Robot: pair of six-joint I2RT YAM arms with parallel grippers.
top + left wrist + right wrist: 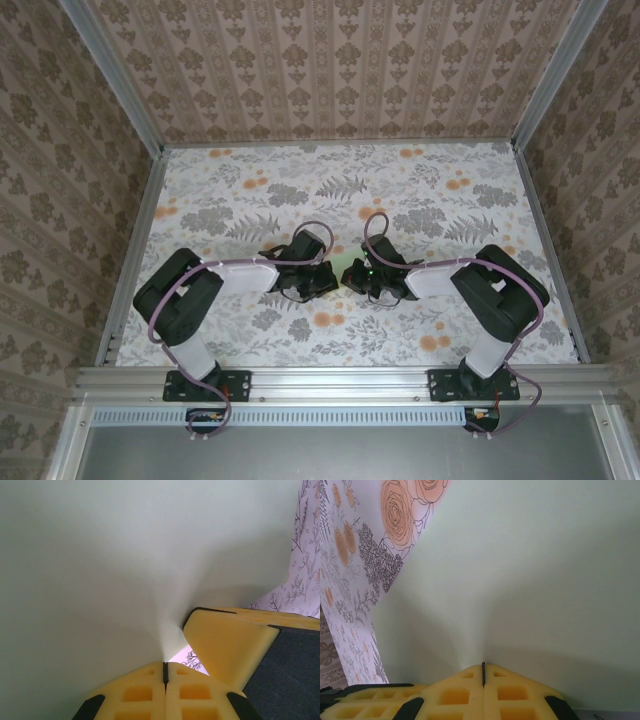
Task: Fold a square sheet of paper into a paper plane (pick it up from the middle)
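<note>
The square sheet of paper (pixel 100 570), pale green and unmarked, lies on the floral table and takes up most of both wrist views (pixel 535 570). In the top view a small patch of the paper (pixel 349 265) shows between the two wrists at the table's middle. My left gripper (pixel 164 667) is shut, its yellow fingers pinching a raised ridge of the sheet. My right gripper (pixel 483 667) is shut on the sheet the same way. The two grippers meet tip to tip, left gripper (pixel 330 278) and right gripper (pixel 353 280). The right gripper's yellow finger (pixel 225 640) shows close beside my left one.
The floral tablecloth (pixel 330 190) runs out to the back and both sides of the arms. Aluminium rails (pixel 340 380) frame the table, with patterned walls behind and beside it. Cables loop over both wrists.
</note>
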